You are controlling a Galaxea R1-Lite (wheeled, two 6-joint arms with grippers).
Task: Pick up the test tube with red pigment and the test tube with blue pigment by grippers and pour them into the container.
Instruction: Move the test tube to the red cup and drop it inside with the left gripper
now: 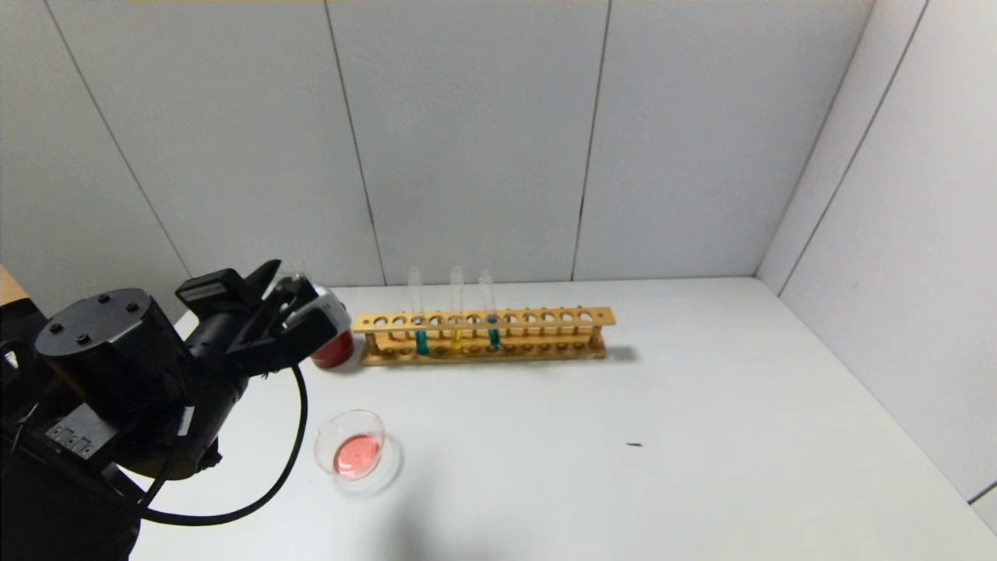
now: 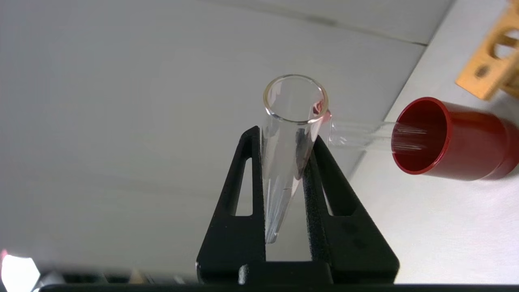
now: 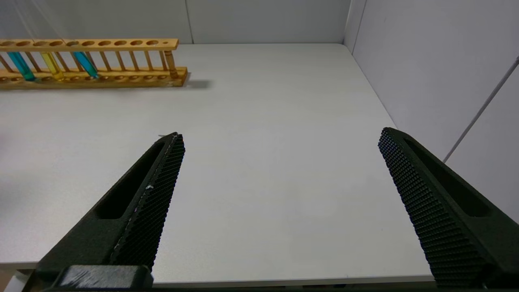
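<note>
Revealing detail, left wrist view only: faint red trace at tube rim.
Left pincer (image 2: pixel 284 170) clamps the emptied test tube with red pigment (image 2: pixel 290 134), mouth toward twelve o'clock; right pincer (image 3: pixel 279 178) wide.

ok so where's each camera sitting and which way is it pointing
Head: up high, looking down at the table, rack, dish; left arm shows.
Left wrist: behind the left gripper, shut on an emptied tube, facing the red cup.
Right wrist: low over the table, open right gripper ahead.
Shared: the rack appears in all three.
</note>
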